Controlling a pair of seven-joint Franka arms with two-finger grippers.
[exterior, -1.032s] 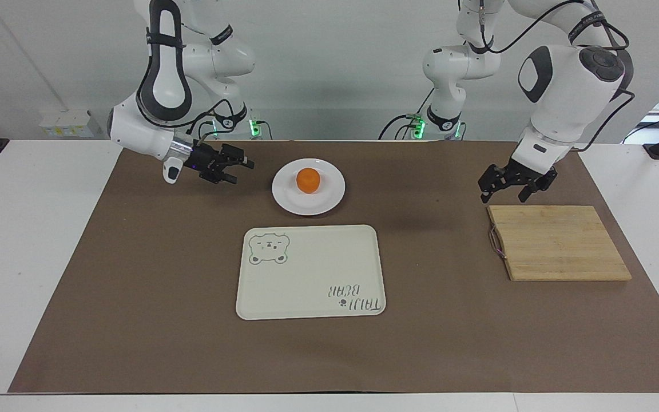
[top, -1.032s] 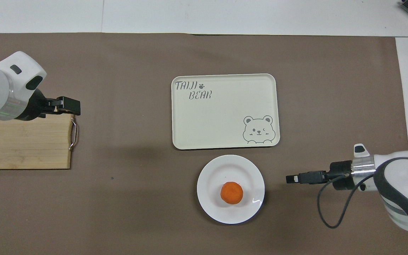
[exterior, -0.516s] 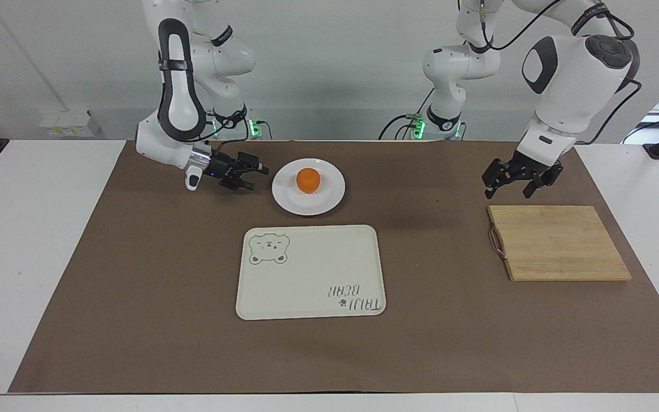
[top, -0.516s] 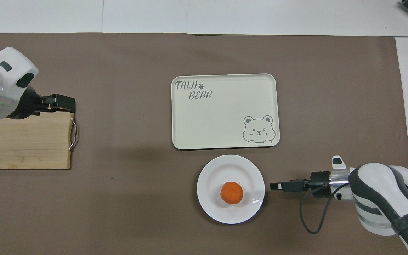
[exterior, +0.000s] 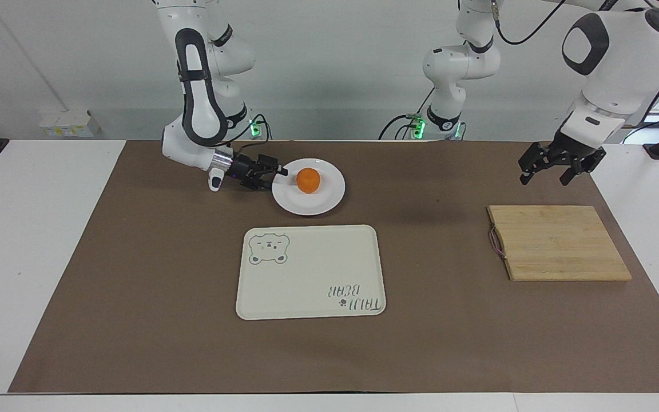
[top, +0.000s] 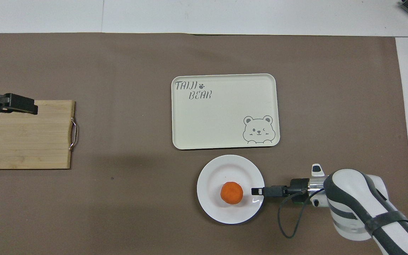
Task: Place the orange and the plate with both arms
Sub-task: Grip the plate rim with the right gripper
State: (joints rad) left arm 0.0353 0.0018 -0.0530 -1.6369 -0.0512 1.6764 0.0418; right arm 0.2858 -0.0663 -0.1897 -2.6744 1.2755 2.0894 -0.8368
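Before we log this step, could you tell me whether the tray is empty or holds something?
Empty. The tray shows only its printed bear and lettering; the orange sits on the plate, nearer the robots.

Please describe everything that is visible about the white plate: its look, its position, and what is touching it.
The plate is round, shallow and plain white, with a wide rim and a glossy surface that looks like ceramic. It lies flat on the brown mat, nearer to the robots than the cream tray and apart from it. The orange sits in the plate's middle. The right gripper is at the rim toward the right arm's end, its tips over the edge; whether it touches the plate cannot be told.
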